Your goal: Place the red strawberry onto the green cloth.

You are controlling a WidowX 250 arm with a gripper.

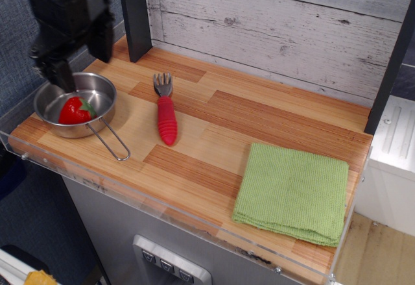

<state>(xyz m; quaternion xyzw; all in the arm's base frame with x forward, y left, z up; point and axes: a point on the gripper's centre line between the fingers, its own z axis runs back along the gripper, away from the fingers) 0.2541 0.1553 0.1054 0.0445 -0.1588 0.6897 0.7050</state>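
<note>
The red strawberry (75,110) with its green cap lies inside a small steel pan (97,85) at the left end of the wooden counter. The green cloth (293,191) lies flat at the front right, far from the strawberry. My black gripper (82,64) hangs above the pan's far edge, just behind and above the strawberry. Its two fingers are spread apart and hold nothing.
A fork with a ribbed red handle (166,120) lies on the counter between pan and cloth. The pan's wire handle (111,142) points toward the front edge. A clear rim (162,217) borders the counter. A dark post (135,12) stands at the back left.
</note>
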